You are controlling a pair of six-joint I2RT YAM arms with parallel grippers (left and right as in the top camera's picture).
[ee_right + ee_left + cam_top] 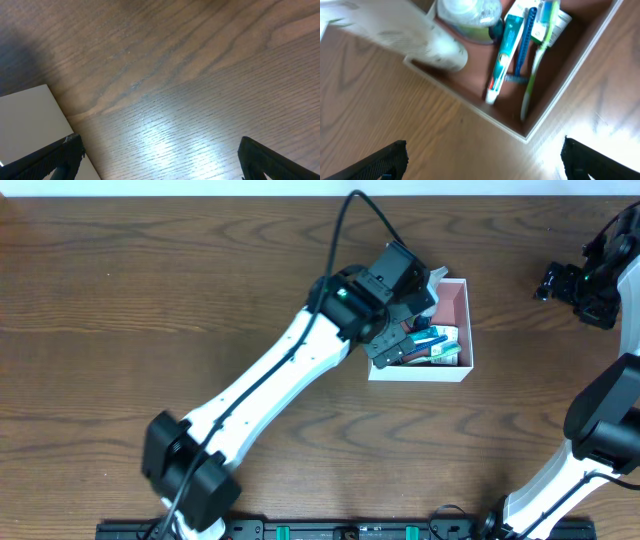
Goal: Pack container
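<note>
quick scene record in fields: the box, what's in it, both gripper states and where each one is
container: white walls, pink inside, right of the table's centre
contents: toothpaste tube, green toothbrush, white bottle blurred at the container's edge
left gripper: open, empty, above a corner of the container
right gripper: open, empty, over bare table, far right

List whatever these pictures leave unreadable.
- Overhead: the left arm hides the container's left half and what lies there.
- Left wrist: a white item is blurred and cut by the frame's edge; kind unclear.
- Right wrist: a pale flat thing is cut by the left edge; unidentifiable.
- Overhead: the right gripper is dark and small; jaws unreadable.
</note>
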